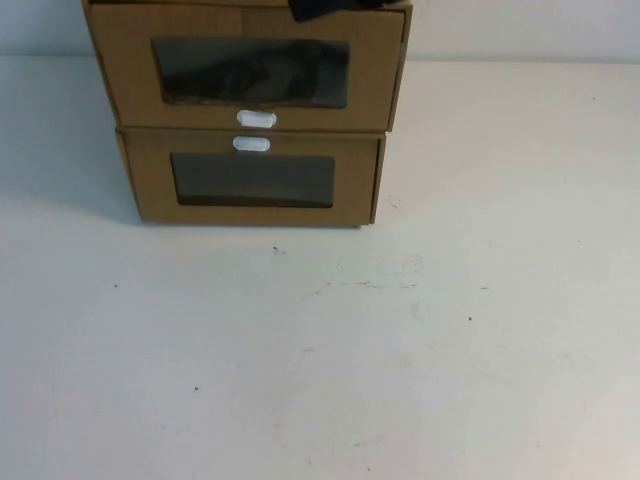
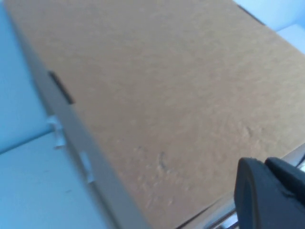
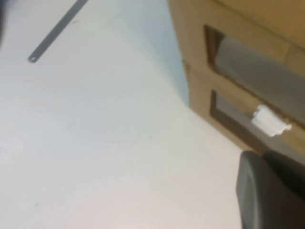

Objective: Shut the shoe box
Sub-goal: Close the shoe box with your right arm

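Two brown cardboard boxes stand stacked at the back of the table. The upper one is the shoe box (image 1: 130, 70), with a dark window (image 1: 250, 72) and a white pull tab (image 1: 256, 119) below it. Its front stands nearly in line with the front of the box beneath. My left gripper (image 1: 340, 8) shows as a dark shape over the shoe box's top at the right, and its fingers (image 2: 263, 164) are shut and hover above the flat cardboard top (image 2: 157, 86). My right gripper (image 3: 262, 157) is shut and empty, well above the table in front of the boxes, out of the high view.
The lower brown box (image 1: 150, 180) has its white tab (image 1: 251, 144) above its window. In the right wrist view a white tab (image 3: 269, 120) shows near the seam between the boxes. A thin grey strip (image 3: 57, 31) lies on the white table (image 1: 320, 360).
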Tool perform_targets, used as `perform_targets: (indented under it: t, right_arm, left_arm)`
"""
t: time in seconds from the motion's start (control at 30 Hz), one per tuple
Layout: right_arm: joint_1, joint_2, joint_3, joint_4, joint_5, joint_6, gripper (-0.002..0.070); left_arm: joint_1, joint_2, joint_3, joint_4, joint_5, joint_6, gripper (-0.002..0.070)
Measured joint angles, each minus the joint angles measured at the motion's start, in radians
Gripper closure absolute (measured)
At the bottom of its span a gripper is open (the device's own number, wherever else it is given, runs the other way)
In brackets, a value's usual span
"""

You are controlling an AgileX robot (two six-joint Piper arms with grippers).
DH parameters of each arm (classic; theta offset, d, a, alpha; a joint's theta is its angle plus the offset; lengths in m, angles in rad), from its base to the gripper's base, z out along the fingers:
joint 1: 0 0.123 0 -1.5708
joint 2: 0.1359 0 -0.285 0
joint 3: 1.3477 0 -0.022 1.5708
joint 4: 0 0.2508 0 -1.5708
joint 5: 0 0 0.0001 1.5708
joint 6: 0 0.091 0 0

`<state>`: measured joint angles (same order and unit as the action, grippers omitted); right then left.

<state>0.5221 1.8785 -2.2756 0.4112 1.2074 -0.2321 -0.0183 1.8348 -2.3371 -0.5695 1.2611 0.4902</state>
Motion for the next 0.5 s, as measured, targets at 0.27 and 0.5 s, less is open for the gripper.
perform_targets:
  t: [0.27, 0.5]
  right_arm:
    - [0.000, -0.168, 0.030, -0.042, 0.055, 0.061, 0.0687]
    - [0.000, -0.447, 0.254, -0.109, 0.057, 0.080, 0.0687]
  left_arm:
    - [0.000, -0.206, 0.169, 0.092, 0.005, -0.032, 0.0680]
    - [0.000, -0.531, 0.614, 0.064, -0.133, 0.007, 0.0680]
